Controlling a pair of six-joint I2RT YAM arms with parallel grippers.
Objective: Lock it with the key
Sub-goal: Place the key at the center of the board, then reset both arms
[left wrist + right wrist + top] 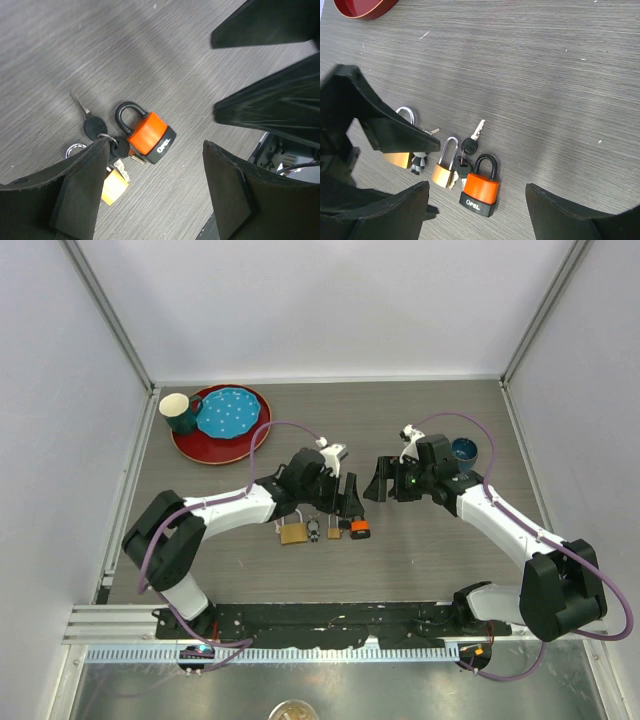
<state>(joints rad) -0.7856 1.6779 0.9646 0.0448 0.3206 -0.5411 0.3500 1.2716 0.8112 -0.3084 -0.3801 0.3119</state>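
An orange padlock [359,529] with a black shackle and black base lies on the table; it also shows in the left wrist view [147,132] and the right wrist view [481,187]. Black-headed keys [469,145] on a ring lie touching its left side, also seen in the left wrist view [92,125]. My left gripper [345,495] is open and empty, hovering just above the padlock [155,170]. My right gripper [380,480] is open and empty, a little right of and behind the padlock [477,200]. The two grippers face each other closely.
A small brass padlock [443,170], a larger brass padlock [293,533] and a small figurine keychain [419,162] lie left of the orange one. A red plate [190,445] holding a teal mug [180,412] stands back left. A blue cup [464,450] stands right.
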